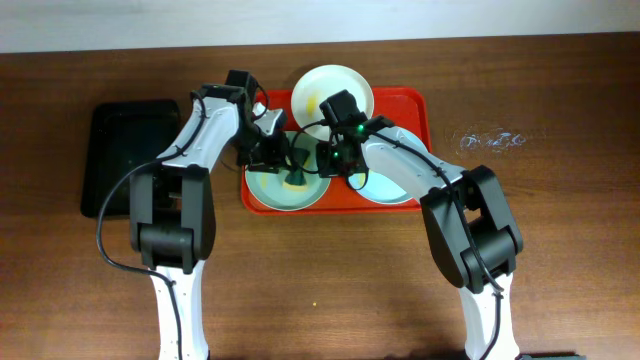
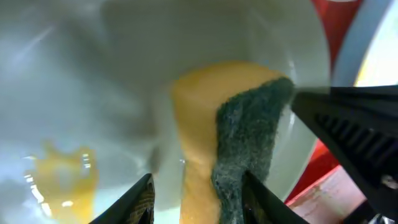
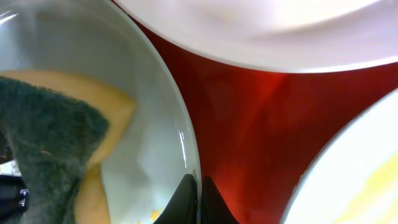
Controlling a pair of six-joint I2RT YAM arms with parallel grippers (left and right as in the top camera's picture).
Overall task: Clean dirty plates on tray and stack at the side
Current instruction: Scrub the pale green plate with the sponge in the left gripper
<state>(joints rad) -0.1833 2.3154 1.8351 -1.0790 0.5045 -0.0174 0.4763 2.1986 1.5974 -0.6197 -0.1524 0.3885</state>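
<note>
Sitting at the left end of the red tray point(image 1: 410, 100), a smeared mint plate point(image 1: 266, 191) has a yellow-green sponge point(image 2: 239, 146) standing on it, not yet clamped in the left gripper point(image 2: 198, 190). The right gripper point(image 3: 199, 191) is pinched shut on the plate's rim.

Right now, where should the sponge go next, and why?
Probably the left gripper should grip the sponge and wipe it sideways onto the yellow smear on the mint plate. The smear lies beside the sponge, uncleaned, and the right gripper pinches the rim, seemingly steadying it.
</note>
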